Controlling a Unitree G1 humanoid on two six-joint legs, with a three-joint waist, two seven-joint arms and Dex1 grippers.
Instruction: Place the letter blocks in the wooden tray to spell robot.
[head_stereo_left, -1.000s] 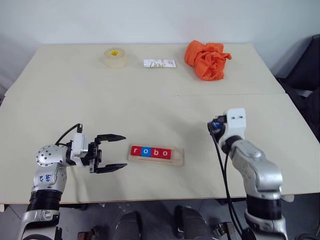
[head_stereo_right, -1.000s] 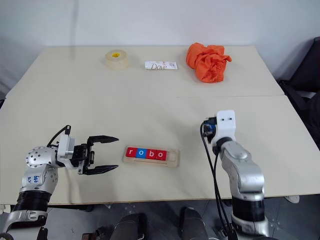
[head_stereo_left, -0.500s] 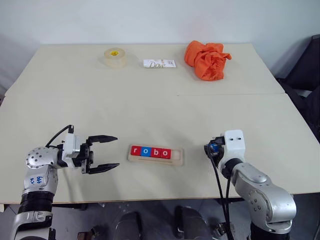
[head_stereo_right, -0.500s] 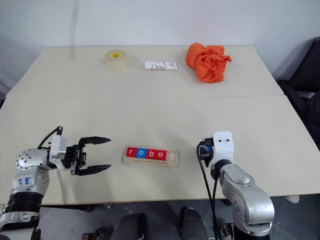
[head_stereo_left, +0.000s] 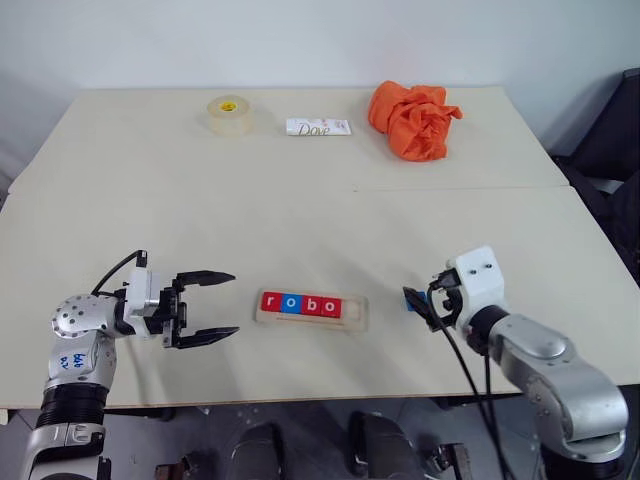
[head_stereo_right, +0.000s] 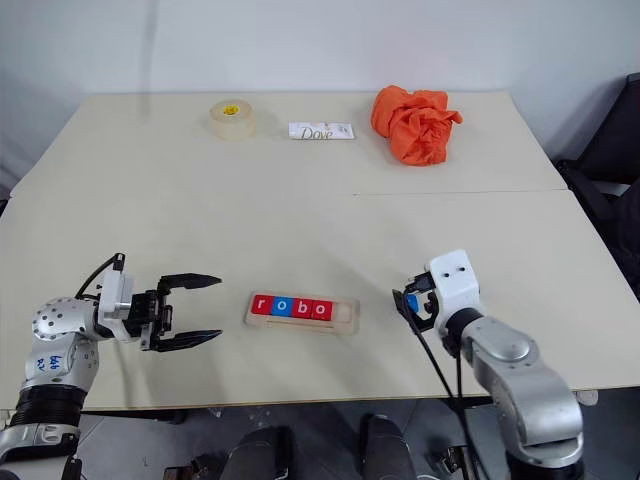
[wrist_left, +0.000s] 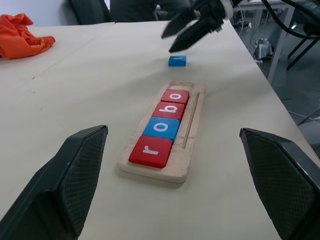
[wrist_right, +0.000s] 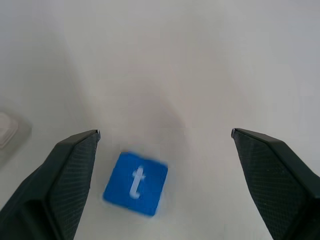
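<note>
The wooden tray lies near the table's front edge. In it stand the letter blocks red r, blue o, red b and red o; its right end is bare. A blue t block lies flat on the table to the right of the tray. My right gripper hovers just over the t block, open and apart from it. My left gripper stands open to the left of the tray, pointing at it, with nothing between its fingers.
At the far side of the table are a roll of tape, a white Dove bar and a crumpled orange cloth. A seam crosses the tabletop. A dark chair stands beyond the right edge.
My right gripper came back toward the front edge, then opened and let go of the blue t block, which now lies on the table.
</note>
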